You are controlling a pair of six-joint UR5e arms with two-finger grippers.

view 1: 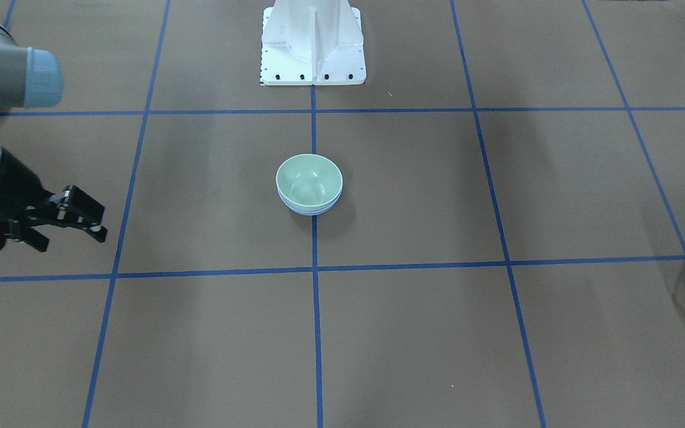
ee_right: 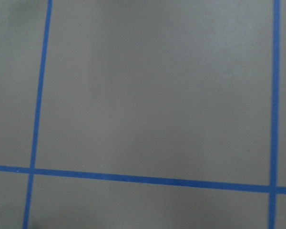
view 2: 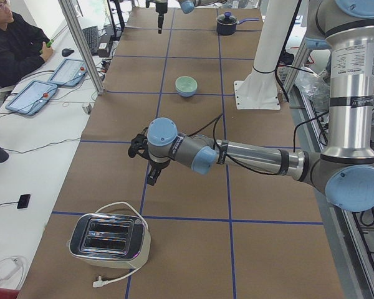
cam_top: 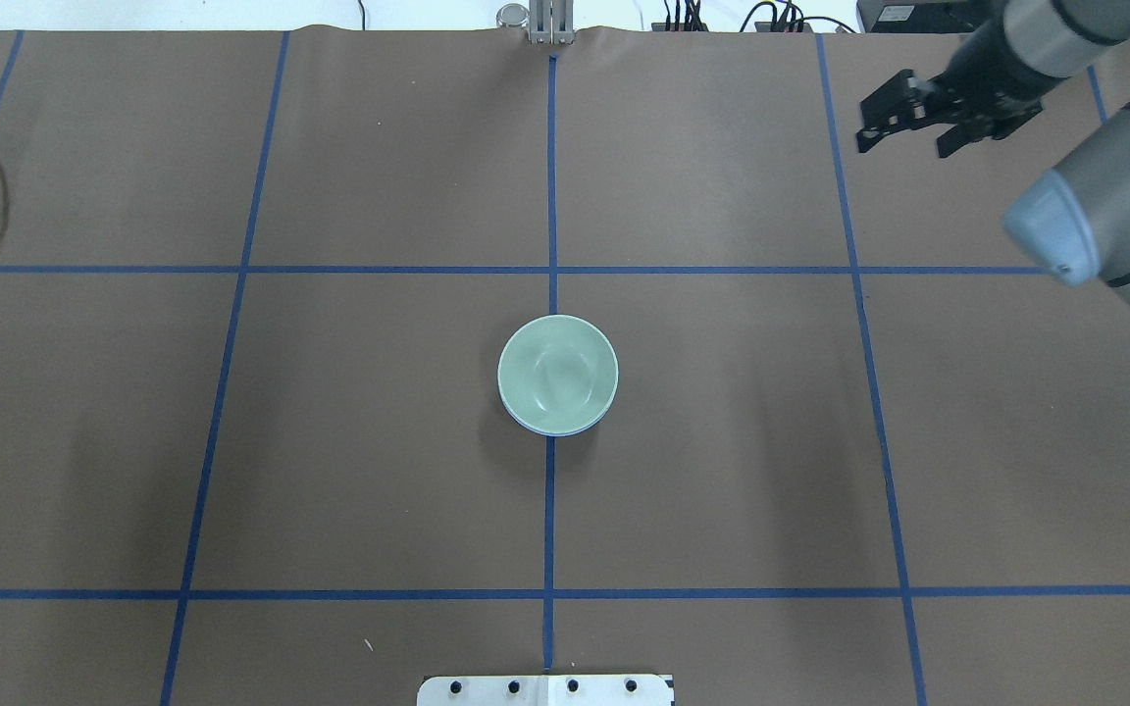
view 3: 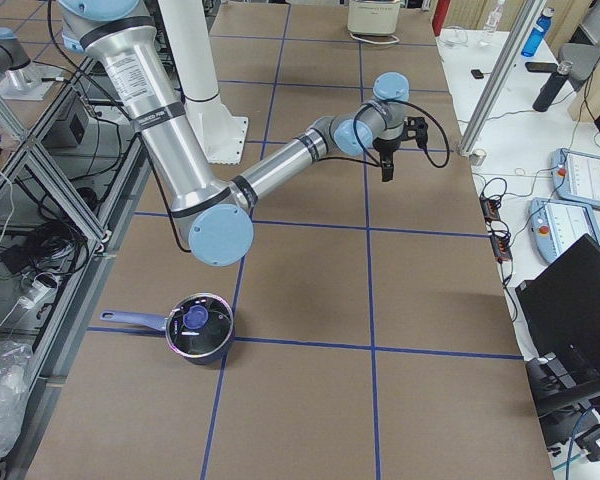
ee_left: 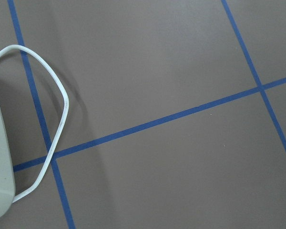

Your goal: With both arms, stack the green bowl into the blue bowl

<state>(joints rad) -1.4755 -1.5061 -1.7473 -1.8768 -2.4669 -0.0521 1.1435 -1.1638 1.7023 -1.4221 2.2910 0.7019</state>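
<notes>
At the centre of the table (view 1: 211, 333), on the middle tape line (view 1: 317, 333), the green bowl (view 1: 309, 178) sits nested inside the blue bowl (view 1: 310, 210), whose rim shows as a thin crescent beneath it. The right gripper (cam_top: 903, 139) hovers well apart at the far right, fingers spread wide, holding nothing. The left gripper (view 2: 147, 163) hangs far left near the toaster (view 2: 109, 240); it is wide open.

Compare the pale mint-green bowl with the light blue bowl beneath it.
The glossy pale mint-green round bowl sits nested on top; the light periwinkle-blue round bowl lies underneath. The green bowl's whole inside shows; the blue bowl shows only a rim sliver. Both stand upright.
</notes>
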